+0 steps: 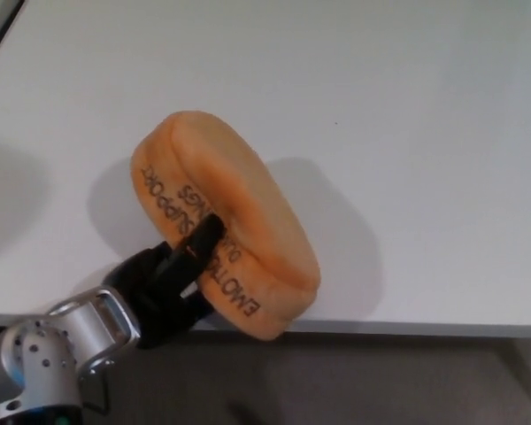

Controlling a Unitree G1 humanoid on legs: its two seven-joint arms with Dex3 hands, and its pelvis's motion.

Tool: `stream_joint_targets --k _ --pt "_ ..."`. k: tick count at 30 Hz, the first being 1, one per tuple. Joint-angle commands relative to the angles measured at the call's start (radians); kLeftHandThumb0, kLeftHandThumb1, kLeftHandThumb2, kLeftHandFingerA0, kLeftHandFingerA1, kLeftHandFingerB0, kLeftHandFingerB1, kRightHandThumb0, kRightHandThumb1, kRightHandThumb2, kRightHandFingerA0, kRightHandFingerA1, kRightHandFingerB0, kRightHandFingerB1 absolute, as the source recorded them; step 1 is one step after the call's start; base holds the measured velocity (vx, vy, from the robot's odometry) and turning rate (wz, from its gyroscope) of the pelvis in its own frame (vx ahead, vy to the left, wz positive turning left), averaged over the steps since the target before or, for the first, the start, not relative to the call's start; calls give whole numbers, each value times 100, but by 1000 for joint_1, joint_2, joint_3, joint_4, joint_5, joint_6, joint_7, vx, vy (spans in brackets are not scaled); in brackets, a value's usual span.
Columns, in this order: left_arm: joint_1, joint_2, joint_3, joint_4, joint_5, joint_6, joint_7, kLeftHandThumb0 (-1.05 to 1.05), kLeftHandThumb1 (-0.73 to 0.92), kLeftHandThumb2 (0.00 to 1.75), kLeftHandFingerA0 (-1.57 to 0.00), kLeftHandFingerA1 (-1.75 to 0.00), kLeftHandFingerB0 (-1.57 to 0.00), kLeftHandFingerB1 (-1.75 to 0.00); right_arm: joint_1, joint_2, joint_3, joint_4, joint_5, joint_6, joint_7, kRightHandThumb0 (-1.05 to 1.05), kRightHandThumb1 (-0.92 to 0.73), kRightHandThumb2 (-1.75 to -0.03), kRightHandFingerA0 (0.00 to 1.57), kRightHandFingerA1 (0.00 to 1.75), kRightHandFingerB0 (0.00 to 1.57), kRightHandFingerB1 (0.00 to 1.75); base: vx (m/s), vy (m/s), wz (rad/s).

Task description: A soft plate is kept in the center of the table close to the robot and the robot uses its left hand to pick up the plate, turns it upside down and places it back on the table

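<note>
My left hand (164,288) comes in from the lower left, and its black fingers (197,246) are clamped on the soft orange plate (226,226). One finger lies across the plate's side, right over the dark printed lettering (195,232), and covers a few of the letters. Behind the hand, my silver wrist (49,354) runs down toward the bottom left corner.

The plate is tilted, neither flat nor fully on edge. Its rounded upper end points up and to the left, and its lower end sits down by the near edge of the white table (380,106), slightly overhanging the edge. The broad smooth face looks up and to the right, and the thick padded rim with the print faces me and my fingers. I cannot tell whether the lower end is touching the tabletop or hanging just above it.

The plate casts a soft grey shadow (336,230) on the table on both sides of it, wider to the right. Another faint shadow lies at the far left of the tabletop. Below the table's front edge the floor (407,381) shows dark grey.

My right hand does not appear anywhere in the view.
</note>
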Motion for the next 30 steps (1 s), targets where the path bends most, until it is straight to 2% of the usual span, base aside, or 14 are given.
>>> stream_joint_targets --k 1,3,4,5,8,9,11,12,13,19,21,22,24,30 --pt "-20 6 33 -22 27 2 96 -43 72 67 -97 -155 -83 -138 -1 -15 -7 9 2 -4 -2 -68 -86 -66 53 48 34 31 0 0 0" --pt "-15 25 18 -25 18 8 56 -50 78 68 -92 -147 -77 -138 2 -15 -7 2 3 -4 -1 -67 -86 -66 52 47 35 31 0 0 0" --pt "-7 38 3 -34 18 4 32 -70 81 65 -61 -115 -44 -71 1 -13 -7 -2 5 2 -2 -67 -86 -66 53 47 35 31 0 0 0" --pt "-2 41 -4 -40 19 0 27 -78 82 64 -42 -88 -23 -45 0 -13 -6 -1 4 0 -2 -67 -86 -67 52 48 35 31 0 0 0" --pt "8 51 -18 -54 10 -3 8 -84 65 102 -13 -56 -2 -28 0 -14 -7 0 6 -1 0 -67 -86 -66 51 49 35 31 0 0 0" --pt "22 70 -49 -61 14 -20 -39 -105 78 117 0 -17 0 -7 -3 -11 -7 6 7 -4 -1 -70 -71 -104 47 60 29 48 0 0 0" --pt "28 83 -67 -65 11 -28 -59 -103 74 110 0 -12 0 0 -9 -9 -6 14 4 -13 -3 -71 -71 -104 47 60 28 48 0 0 0" --pt "29 83 -72 -66 12 -28 -53 -100 90 68 0 0 0 0 -4 -11 -6 8 1 -9 -5 -71 -71 -104 47 60 29 48 0 0 0" --pt "26 84 -71 -65 8 -27 -54 -104 75 110 0 -17 0 0 -2 -12 -7 2 2 -7 -4 -68 -85 -66 52 49 35 31 0 0 0" --pt "20 96 -74 -60 0 -25 -73 -105 74 111 0 -18 0 0 -5 -13 -7 -1 11 -4 5 -68 -70 -104 47 60 28 48 0 0 0" --pt "25 96 -72 -61 -1 -32 -81 -104 73 111 0 -17 0 0 -3 -18 -5 -2 -7 -7 -6 -69 -87 -67 52 48 35 31 0 0 0" --pt "26 99 -71 -57 -3 -34 -89 -104 73 111 0 -17 0 0 -3 -16 -5 -4 -1 -3 -2 -72 -71 -105 47 59 29 48 0 0 0" --pt "24 107 -69 -54 -3 -33 -99 -104 72 111 0 -18 0 0 -3 -15 -5 -4 5 -1 3 -69 -86 -66 53 49 37 32 0 0 0" --pt "14 131 -65 -51 -5 -15 -116 -104 72 111 0 -20 0 0 2 -18 -4 -14 -5 -1 -4 -71 -86 -66 55 48 38 33 0 0 0"
